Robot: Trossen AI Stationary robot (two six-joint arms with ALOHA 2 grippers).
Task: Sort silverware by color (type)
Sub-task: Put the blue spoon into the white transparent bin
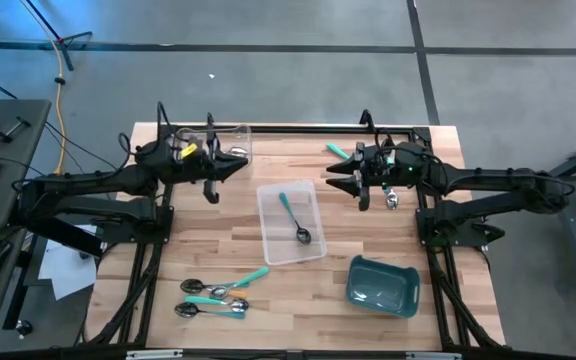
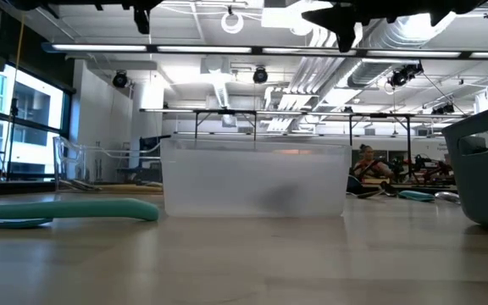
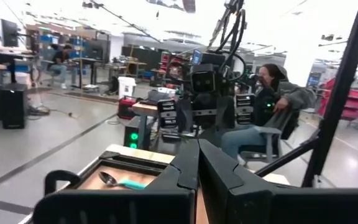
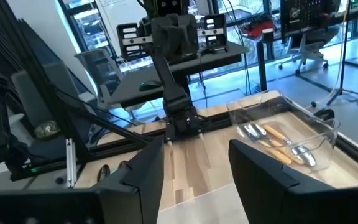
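A teal-handled spoon [image 1: 294, 217] lies in the clear tray [image 1: 313, 250] at the table's middle. Three more teal-handled spoons [image 1: 216, 296] lie on the wood near the front left. Another teal-handled spoon [image 1: 338, 151] [image 3: 115, 180] lies at the far right, and a spoon [image 1: 393, 201] shows under the right arm. Orange-handled spoons [image 4: 273, 138] lie in a second clear tray [image 1: 240, 135] [image 4: 319, 127] at the far left. My left gripper [image 1: 240, 166] [image 3: 197, 165] hangs shut and bare beside that tray. My right gripper [image 1: 334, 176] [image 4: 196, 168] hangs open and bare, above the table right of the middle tray's far end.
A teal bin [image 1: 383, 285] [image 2: 485, 174] stands at the front right. In the low view the middle tray [image 2: 255, 182] stands across the centre with a teal handle [image 2: 74, 209] to its left. Bare wood lies between the two grippers. A seated person [image 3: 272, 106] is beyond the table.
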